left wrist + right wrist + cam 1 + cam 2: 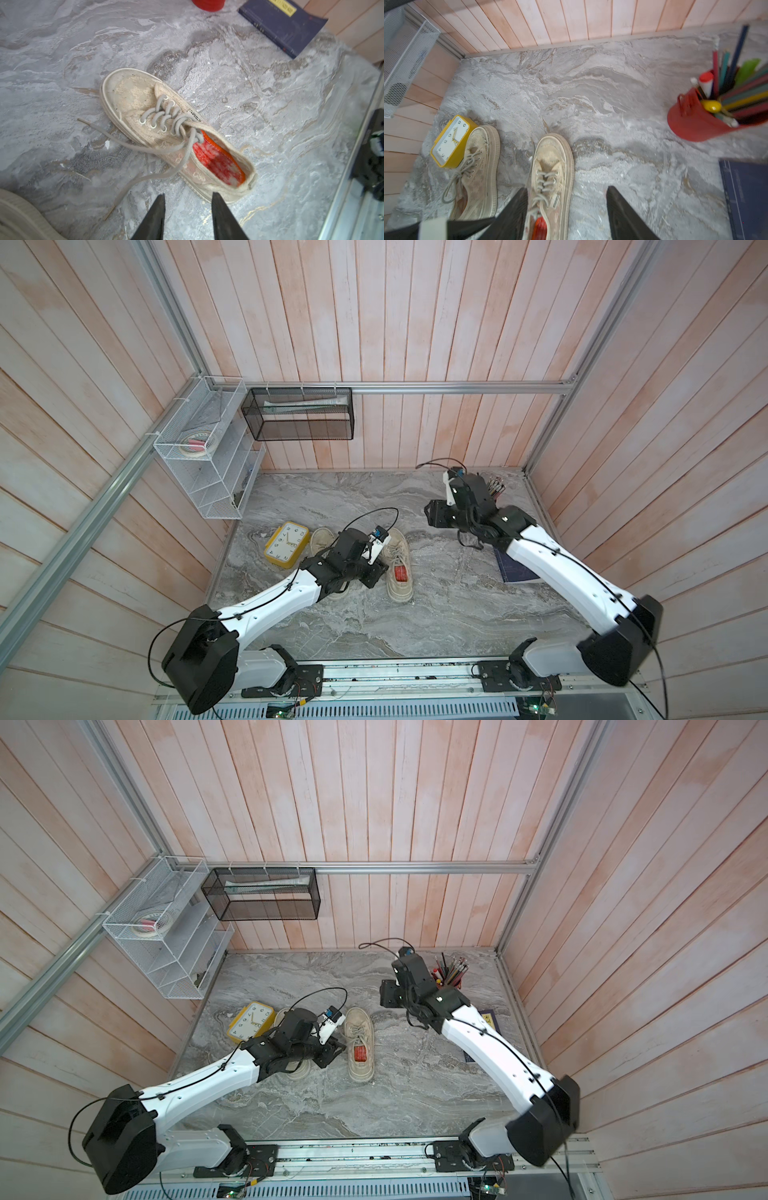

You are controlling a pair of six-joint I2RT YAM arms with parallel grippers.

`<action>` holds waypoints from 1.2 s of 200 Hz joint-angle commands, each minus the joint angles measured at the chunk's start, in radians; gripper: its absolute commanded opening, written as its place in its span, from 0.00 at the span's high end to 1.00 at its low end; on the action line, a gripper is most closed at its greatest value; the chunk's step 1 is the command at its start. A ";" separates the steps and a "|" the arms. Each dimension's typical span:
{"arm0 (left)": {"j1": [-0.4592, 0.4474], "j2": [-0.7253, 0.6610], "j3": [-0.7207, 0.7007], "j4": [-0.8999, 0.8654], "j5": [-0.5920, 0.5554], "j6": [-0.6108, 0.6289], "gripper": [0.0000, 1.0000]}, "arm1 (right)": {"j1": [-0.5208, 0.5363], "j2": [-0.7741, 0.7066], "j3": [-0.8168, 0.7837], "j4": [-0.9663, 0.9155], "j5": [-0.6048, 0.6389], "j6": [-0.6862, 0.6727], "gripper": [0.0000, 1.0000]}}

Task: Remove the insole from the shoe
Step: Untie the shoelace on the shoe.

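We find the insole in the right shoe (heel end); the left shoe lies beside it, a clock further left, cup behind book far right.

From above, the left arm covers most of the second shoe, leaving only its toe and part of its heel, and the right arm hides much of the book. In the left wrist view the insole runs out of sight under the laces, and the red cup is cropped to a sliver. Its pencils blur in the right wrist view.
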 commanded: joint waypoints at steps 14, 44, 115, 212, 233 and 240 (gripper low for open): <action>-0.003 0.086 0.034 -0.009 -0.025 0.182 0.60 | -0.009 -0.177 -0.272 0.127 -0.008 0.223 0.39; 0.003 0.168 0.068 0.012 -0.028 0.197 0.63 | -0.016 -0.236 -0.334 0.125 -0.017 0.267 0.40; 0.025 0.245 0.089 0.041 -0.027 0.218 0.80 | -0.018 -0.256 -0.313 0.071 -0.012 0.252 0.41; 0.074 0.164 0.162 -0.027 0.256 0.112 1.00 | -0.021 -0.303 -0.333 0.042 -0.008 0.258 0.41; 0.080 0.153 0.189 -0.021 0.366 0.000 1.00 | -0.022 -0.310 -0.332 0.036 -0.005 0.256 0.41; 0.080 0.153 0.196 -0.008 0.403 -0.051 1.00 | -0.021 -0.310 -0.331 0.036 -0.006 0.254 0.41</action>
